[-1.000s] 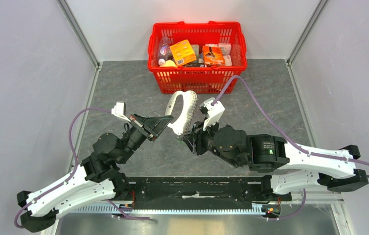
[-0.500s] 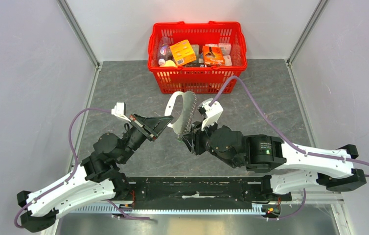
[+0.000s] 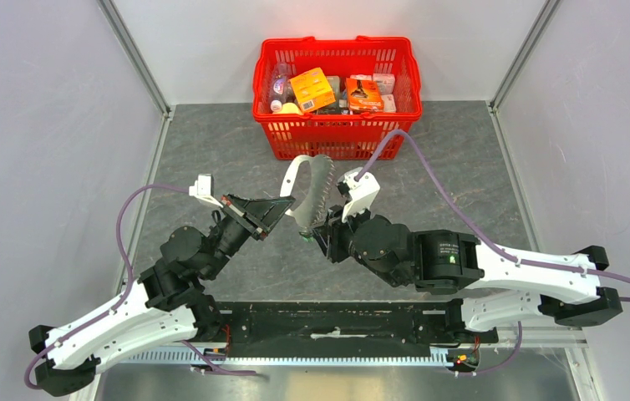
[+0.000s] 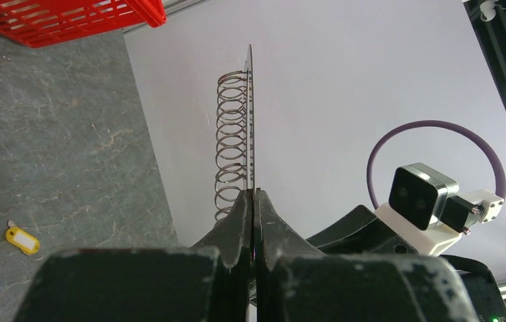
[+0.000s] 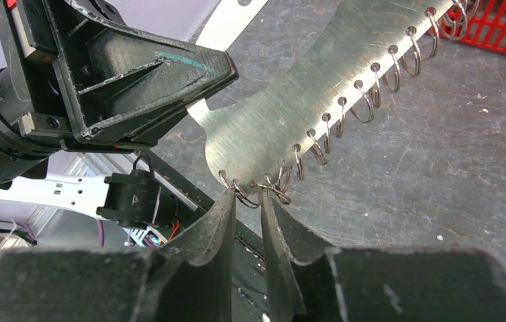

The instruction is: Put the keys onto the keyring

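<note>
Where visible, listed left to right.

Yellow key [image 4: 22,239]: flat on the table [image 4: 69,134], loose, well apart from everything else; not on any ring.

Left gripper [image 3: 288,203]: clenched tight on one edge of a metal plate [image 5: 290,100], holding it upright above the table.

Metal plate: thin, scratched, with a row of wire rings [image 5: 319,151] threaded through holes along one edge. Pale loop [image 3: 293,177] along its side opposite the rings, at the left gripper.

Keyring [image 5: 274,191]: taken to be the end ring at the plate's lower corner, right at the tips of the right gripper [image 5: 247,196]. No key seen hanging on it.

Green key [image 3: 304,237]: only a green speck in the overhead view, just at the right gripper's tips. Probably the tag, but too small to say whether pinched or hanging.

Right gripper: fingers a narrow gap apart, straddling the end rings. Grasping or merely bracketing them, cannot tell.

Progress, as judged: plate steadied, first threading in hand, nothing confirmed on the ring. Left to do: green key onto the ring, then yellow key fetched from the table and threaded likewise.
</note>
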`<control>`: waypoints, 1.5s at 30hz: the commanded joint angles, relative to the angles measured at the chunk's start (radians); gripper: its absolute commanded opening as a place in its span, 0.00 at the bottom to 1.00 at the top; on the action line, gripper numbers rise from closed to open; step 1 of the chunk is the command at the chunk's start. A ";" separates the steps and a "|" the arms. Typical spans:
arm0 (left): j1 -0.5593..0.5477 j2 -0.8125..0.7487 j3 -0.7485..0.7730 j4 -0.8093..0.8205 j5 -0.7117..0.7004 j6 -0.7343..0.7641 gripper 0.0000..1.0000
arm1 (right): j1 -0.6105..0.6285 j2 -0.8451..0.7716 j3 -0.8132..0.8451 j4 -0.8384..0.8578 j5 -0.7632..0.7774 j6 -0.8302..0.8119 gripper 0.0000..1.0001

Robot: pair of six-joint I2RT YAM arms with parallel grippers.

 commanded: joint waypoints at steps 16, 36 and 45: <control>-0.006 -0.010 0.014 0.095 0.032 -0.039 0.02 | -0.002 0.036 0.014 0.014 0.018 -0.007 0.00; -0.006 -0.047 -0.070 0.006 0.111 -0.133 0.33 | -0.002 -0.134 -0.057 -0.068 -0.021 -0.049 0.00; -0.006 -0.038 -0.097 -0.011 0.113 -0.144 0.31 | -0.002 -0.149 -0.055 -0.074 -0.032 -0.063 0.00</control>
